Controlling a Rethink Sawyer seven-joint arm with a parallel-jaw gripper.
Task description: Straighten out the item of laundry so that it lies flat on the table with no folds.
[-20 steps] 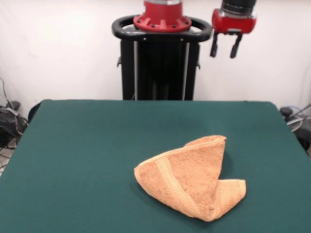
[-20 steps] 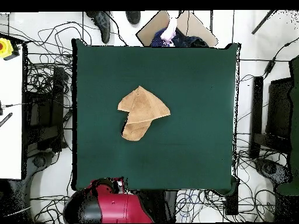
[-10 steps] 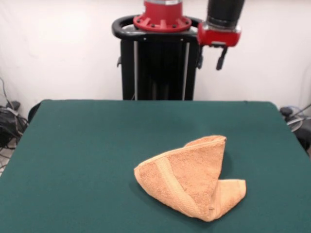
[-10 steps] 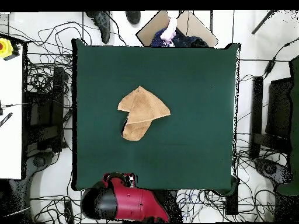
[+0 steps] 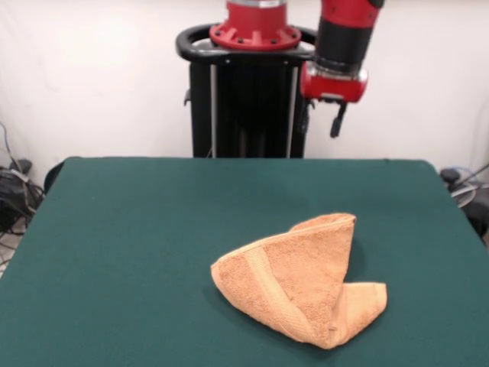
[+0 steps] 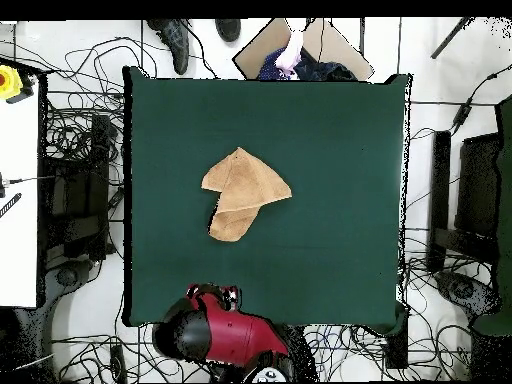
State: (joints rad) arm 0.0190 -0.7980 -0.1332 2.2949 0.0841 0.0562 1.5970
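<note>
The light-orange towel [image 5: 298, 283] lies crumpled on the dark green table [image 5: 137, 229], right of centre and about midway from front to back. It is folded over itself into a rough triangle, with a band stripe along its left flap and a second fold tucked at the lower right. In the overhead view the towel [image 6: 245, 190] lies left of the middle of the table [image 6: 340, 140]. My gripper [image 5: 330, 122] hangs from the red arm above the table's far edge, well behind the towel and high off it. In the overhead view the gripper [image 6: 215, 297] is at the table's bottom edge.
The black pedestal [image 5: 252, 107] stands behind the table's far edge. Cables lie on the floor at the left [image 5: 15, 187] and around the table [image 6: 80, 130]. A person [image 6: 290, 50] and a cardboard sheet [image 6: 330, 40] show beyond the table's top edge in the overhead view.
The arm has swung left and come lower in the front view, moving in over the table's far edge. The gripper has turned. The towel has not moved.
</note>
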